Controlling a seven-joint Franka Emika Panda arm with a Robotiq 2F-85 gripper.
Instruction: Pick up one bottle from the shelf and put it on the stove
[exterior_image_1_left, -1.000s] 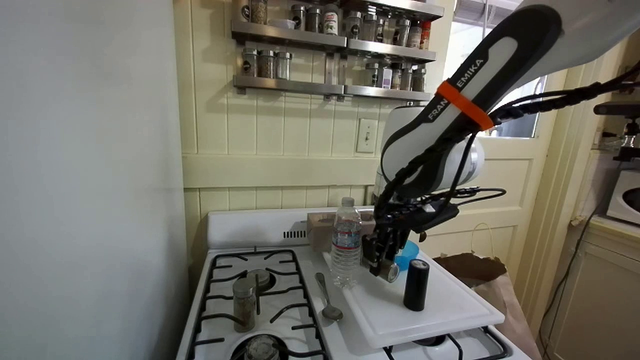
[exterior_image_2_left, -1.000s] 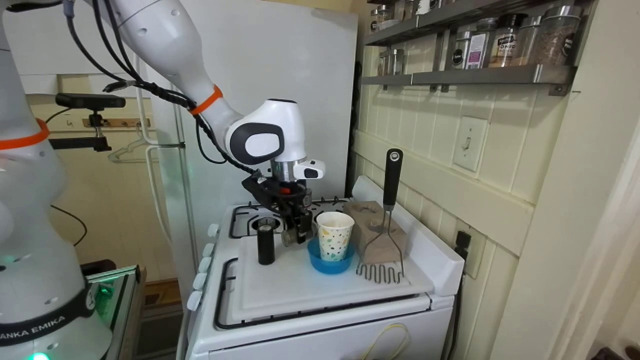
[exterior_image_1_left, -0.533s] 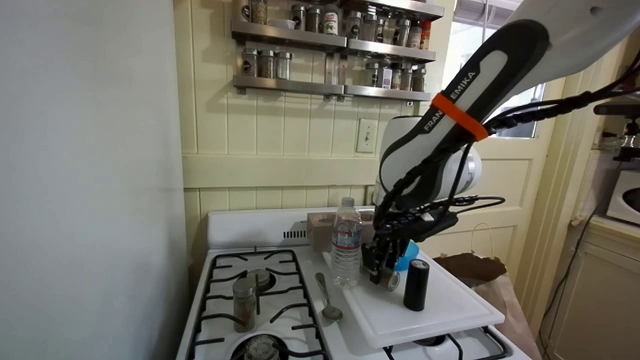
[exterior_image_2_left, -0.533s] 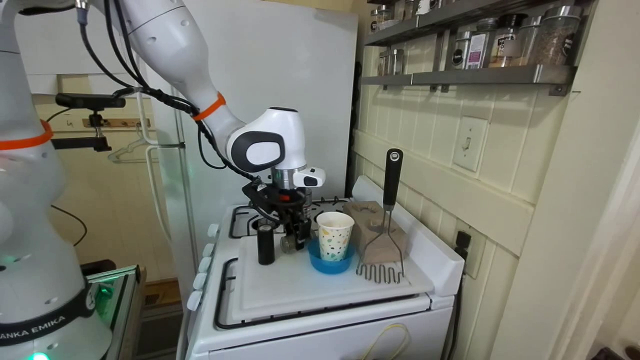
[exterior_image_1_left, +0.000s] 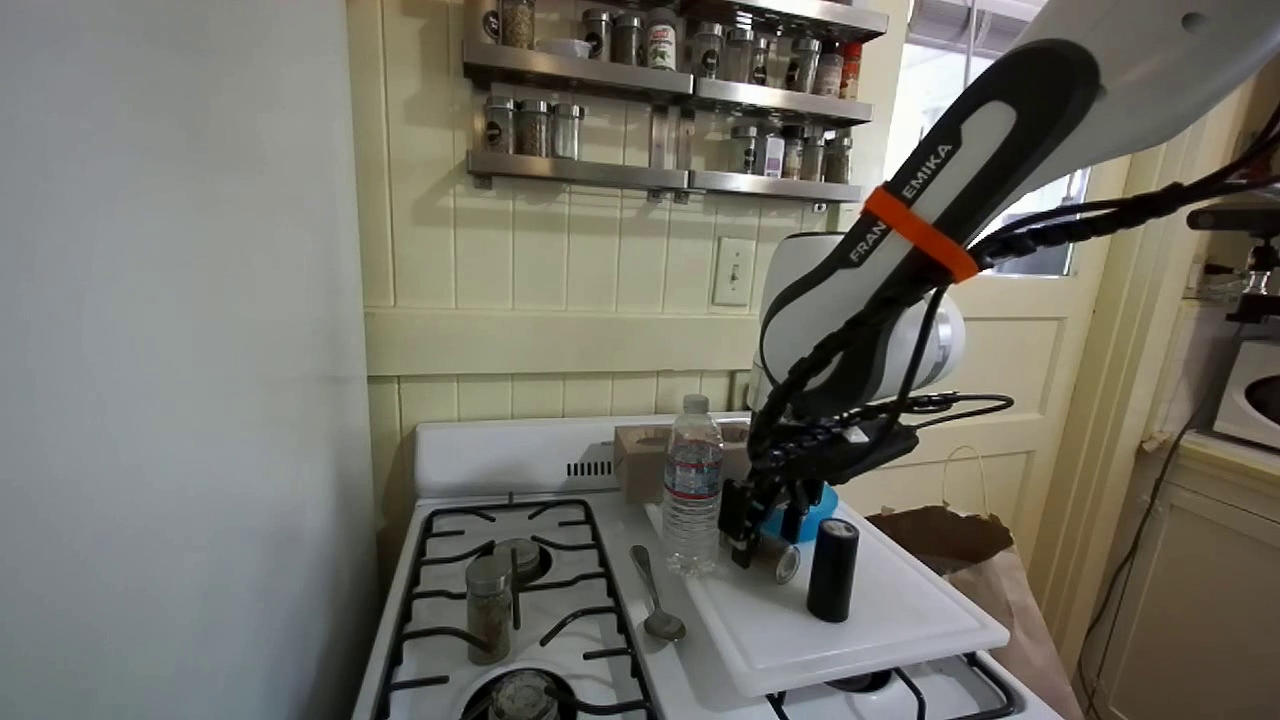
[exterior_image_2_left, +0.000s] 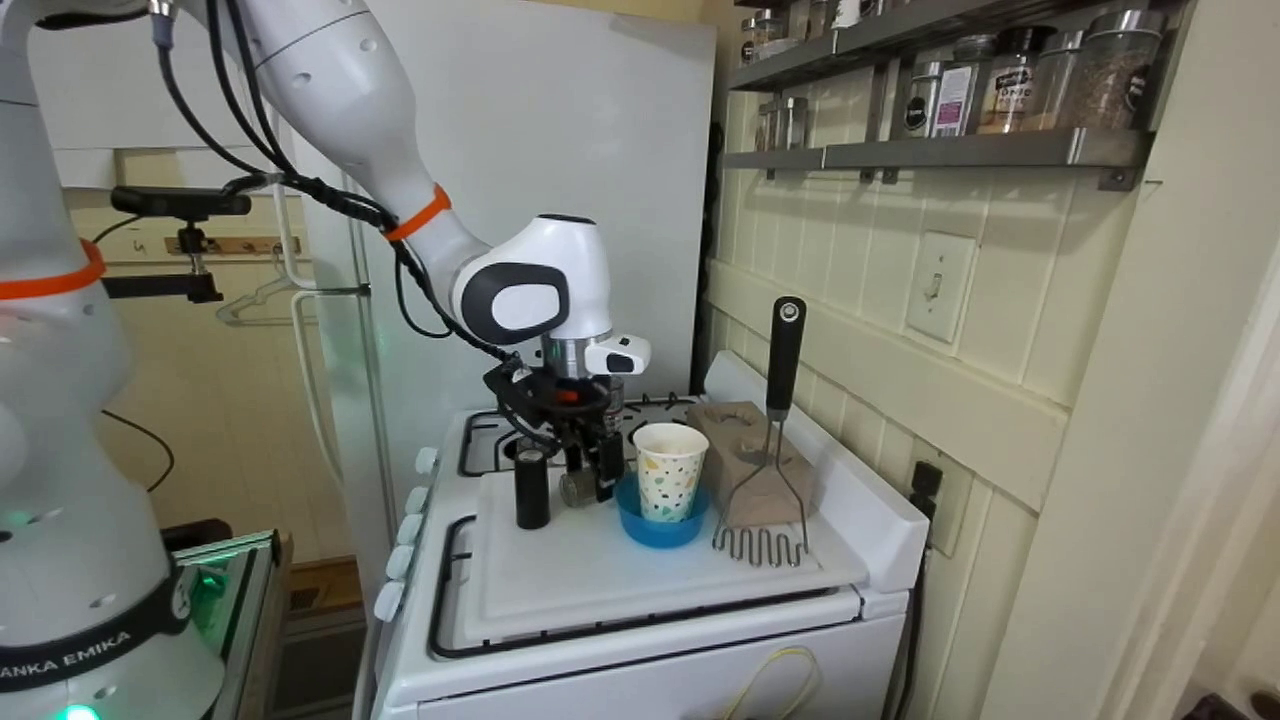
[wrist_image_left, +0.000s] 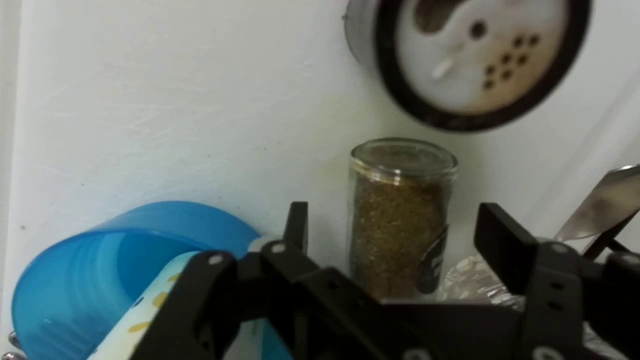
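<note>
Spice jar (wrist_image_left: 400, 230) lies on its side, as far as I can judge, on the white board (exterior_image_1_left: 900, 610) laid over part of the stove (exterior_image_1_left: 500, 460), with my gripper (wrist_image_left: 393, 212) spread wide around it: in the wrist view a gap shows between the glass and each of the fingers (wrist_image_left: 502, 240), so I have no hold on it. If the board counts as the stove, I would call the placing nearly done and a straight lift away the likely next step. My first worry is rolling: with nothing clamping that round body, a nudge from a fingertip could send it turning, and a push lengthwise could knock the black shaker (exterior_image_1_left: 833, 572) standing just beyond its base. My second is crowding: one finger is close by the water bottle (exterior_image_1_left: 692, 500), the other by the blue bowl (exterior_image_2_left: 655, 534) with the paper cup (exterior_image_2_left: 668, 475) in it, so a twist or sideways exit might topple something. The jar itself is clear glass, filled with a greenish-brown, finely flecked seasoning; its thick base catches a glint at the rim, a dark label with pale lettering, too blurred for me to read, sits on one flank, and the lid end is hidden behind the gripper.
</note>
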